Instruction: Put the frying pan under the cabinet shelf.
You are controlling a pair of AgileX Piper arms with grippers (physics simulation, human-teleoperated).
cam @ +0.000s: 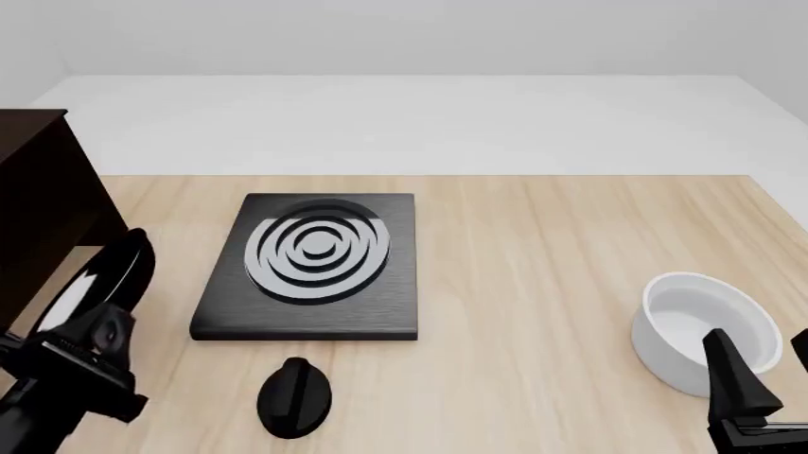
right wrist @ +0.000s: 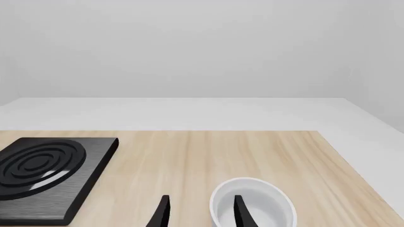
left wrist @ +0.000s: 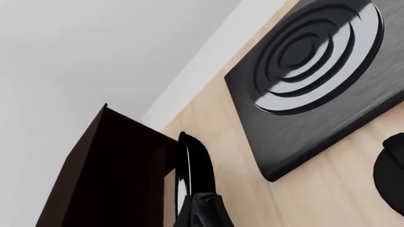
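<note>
Fingers on my left gripper (cam: 112,333) are closed on the frying pan (cam: 108,279), pinching it at its handle end, and the pan is tipped up on edge rather than lying flat. From the front camera it sits at about nine o'clock of the table, low on the left side, its grey inner bottom showing as a pale sliver inside the black rim. Just beyond it, toward ten o'clock, stands the cabinet shelf (cam: 38,199), dark brown and cut off by the frame edge. Through the left wrist camera I see the pan's rim (left wrist: 196,165) edge-on, close beside the cabinet's front corner (left wrist: 101,165), though I cannot tell whether they touch.

At ten o'clock from the table's middle lies the black slab (cam: 316,270) with grey concentric rings, flat on the wooden table (cam: 543,246). A small black knob-like object (cam: 295,397) rests at six o'clock of the slab, near its front edge.

On my right side, the gripper (right wrist: 200,210) has its fingers (right wrist: 241,210) spread apart and holds nothing. They straddle the near rim of the white bowl (cam: 701,331), which sits at four o'clock of the table; one finger shows in front of the bowl's inside.
</note>
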